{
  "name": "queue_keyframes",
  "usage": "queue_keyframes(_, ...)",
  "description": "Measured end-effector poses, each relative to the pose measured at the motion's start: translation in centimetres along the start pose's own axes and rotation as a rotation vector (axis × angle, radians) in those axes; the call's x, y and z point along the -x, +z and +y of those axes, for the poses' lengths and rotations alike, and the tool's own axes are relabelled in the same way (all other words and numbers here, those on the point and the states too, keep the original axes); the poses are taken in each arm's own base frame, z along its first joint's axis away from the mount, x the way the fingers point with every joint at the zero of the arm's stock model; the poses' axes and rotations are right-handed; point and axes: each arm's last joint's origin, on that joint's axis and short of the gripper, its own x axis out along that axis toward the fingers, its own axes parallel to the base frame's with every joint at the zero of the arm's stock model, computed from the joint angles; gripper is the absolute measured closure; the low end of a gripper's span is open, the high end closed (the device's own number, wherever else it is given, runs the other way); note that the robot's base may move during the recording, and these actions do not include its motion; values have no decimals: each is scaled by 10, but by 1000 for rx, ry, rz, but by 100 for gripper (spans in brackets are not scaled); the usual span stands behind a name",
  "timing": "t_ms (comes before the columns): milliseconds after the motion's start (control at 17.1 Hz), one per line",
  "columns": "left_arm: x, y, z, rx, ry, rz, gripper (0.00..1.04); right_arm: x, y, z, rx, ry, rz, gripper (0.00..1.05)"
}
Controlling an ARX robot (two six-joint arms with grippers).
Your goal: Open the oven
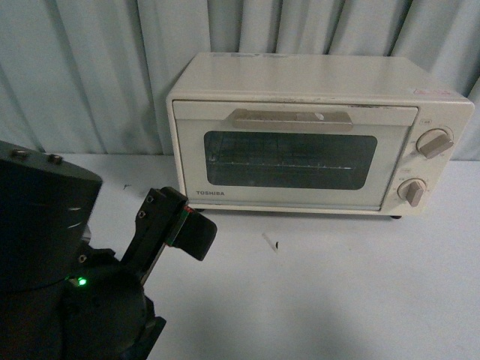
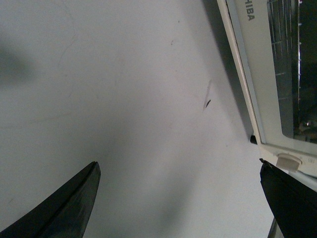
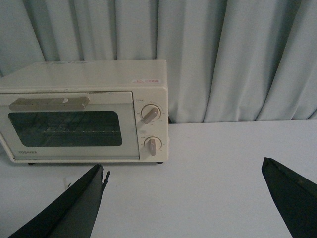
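The cream-white oven (image 1: 315, 135) stands at the back of the white table, its dark glass door shut. Its silver bar handle (image 1: 291, 118) runs along the door's top, and two beige knobs (image 1: 433, 142) sit on its right side. My left gripper (image 1: 193, 231) is open and empty, low over the table in front of the oven's left corner. In the left wrist view the left gripper (image 2: 181, 198) hangs over bare table with the oven's lower front (image 2: 247, 74) beside it. My right gripper (image 3: 183, 198) is open and empty, well back from the oven (image 3: 84, 111); it does not show in the front view.
A pale grey-blue curtain (image 1: 90, 67) hangs right behind the oven. A small scrap or mark (image 1: 270, 243) lies on the white table (image 1: 337, 285) in front of the oven. My left arm's dark wrist and gripper fill the lower left.
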Motion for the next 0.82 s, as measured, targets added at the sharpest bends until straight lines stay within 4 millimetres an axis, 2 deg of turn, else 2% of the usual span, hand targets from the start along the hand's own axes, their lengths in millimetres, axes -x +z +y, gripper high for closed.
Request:
queue_keyframes(117,-19,5,-4,14,6,-13,7,0,0,0,0,0,0,6)
queue_keyframes(351,-41,10,-7,55,3,-23,7,0,0,0,0,0,0,6)
queue_keyframes(819,-70,-6,-5,205,-3,-17,7,0,0,0,0,0,0,6)
